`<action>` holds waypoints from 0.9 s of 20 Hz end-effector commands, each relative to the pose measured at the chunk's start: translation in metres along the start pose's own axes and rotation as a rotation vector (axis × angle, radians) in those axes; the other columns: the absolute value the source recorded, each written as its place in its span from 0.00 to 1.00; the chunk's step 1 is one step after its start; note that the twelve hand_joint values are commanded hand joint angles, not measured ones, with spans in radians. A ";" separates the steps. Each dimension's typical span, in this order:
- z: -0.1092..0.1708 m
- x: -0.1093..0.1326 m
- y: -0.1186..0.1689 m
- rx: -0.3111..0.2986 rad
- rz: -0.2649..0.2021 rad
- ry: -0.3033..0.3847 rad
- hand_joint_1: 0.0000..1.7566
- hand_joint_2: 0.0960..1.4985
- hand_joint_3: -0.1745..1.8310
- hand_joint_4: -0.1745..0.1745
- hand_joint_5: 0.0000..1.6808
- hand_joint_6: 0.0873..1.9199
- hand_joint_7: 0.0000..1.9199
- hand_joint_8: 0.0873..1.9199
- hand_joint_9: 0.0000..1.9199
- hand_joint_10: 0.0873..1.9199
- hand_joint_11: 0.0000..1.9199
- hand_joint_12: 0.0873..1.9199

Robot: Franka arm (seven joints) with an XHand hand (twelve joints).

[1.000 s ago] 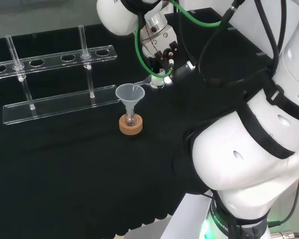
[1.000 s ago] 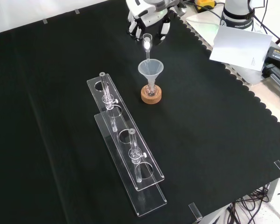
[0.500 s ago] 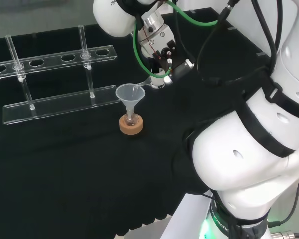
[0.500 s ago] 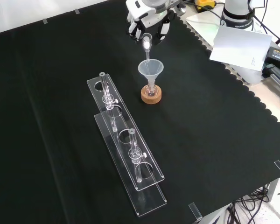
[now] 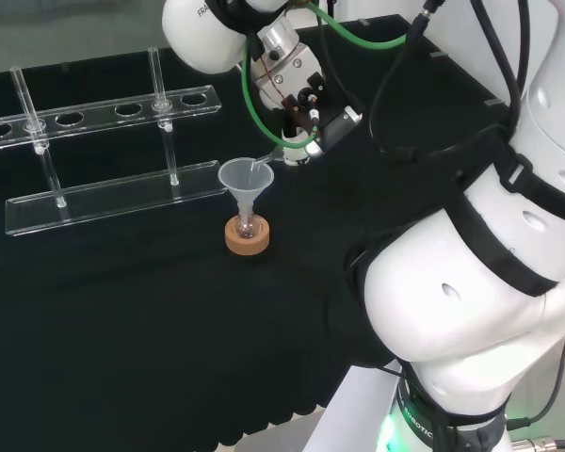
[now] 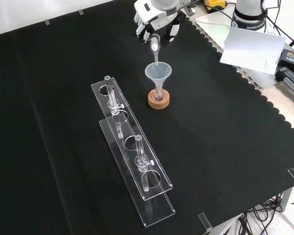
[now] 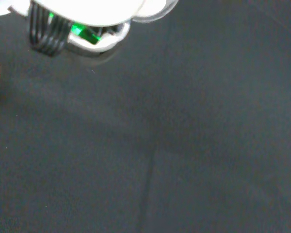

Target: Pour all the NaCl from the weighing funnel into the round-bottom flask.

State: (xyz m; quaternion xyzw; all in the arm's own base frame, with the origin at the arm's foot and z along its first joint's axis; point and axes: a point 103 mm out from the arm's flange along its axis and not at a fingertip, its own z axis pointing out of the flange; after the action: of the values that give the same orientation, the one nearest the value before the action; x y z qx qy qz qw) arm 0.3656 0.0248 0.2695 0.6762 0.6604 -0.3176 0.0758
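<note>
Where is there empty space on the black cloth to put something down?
In the front view, the cloth is bare to the right of the cork ring as far as the scalloped edge, and to the left of the clear rack. It is crowded where the hand tips the weighing funnel into the funnel.

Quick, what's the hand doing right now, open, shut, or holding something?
Hand: shut on the weighing funnel, its stem tipped down into the clear funnel on the flask.
</note>
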 end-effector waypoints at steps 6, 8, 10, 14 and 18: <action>-0.007 0.008 0.001 0.003 -0.007 -0.056 0.66 0.38 0.37 1.00 0.93 0.00 0.44 0.29 0.64 0.04 0.56 0.43; -0.008 0.009 0.001 0.008 -0.005 -0.071 0.66 0.38 0.37 1.00 0.93 0.00 0.44 0.29 0.64 0.04 0.56 0.43; -0.010 0.011 0.001 0.010 -0.004 -0.082 0.66 0.38 0.37 1.00 0.93 0.00 0.44 0.29 0.64 0.04 0.56 0.43; -0.010 0.012 0.001 0.010 -0.007 -0.096 0.66 0.38 0.37 1.00 0.93 0.00 0.44 0.29 0.64 0.03 0.56 0.43; -0.011 0.013 0.000 0.012 -0.008 -0.126 0.66 0.38 0.37 1.00 0.93 0.00 0.44 0.29 0.64 0.03 0.56 0.43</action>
State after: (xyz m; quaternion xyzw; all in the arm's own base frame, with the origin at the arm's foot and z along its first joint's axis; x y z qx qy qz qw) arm 0.3689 0.0403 0.2712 0.6575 0.6562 -0.3551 0.1047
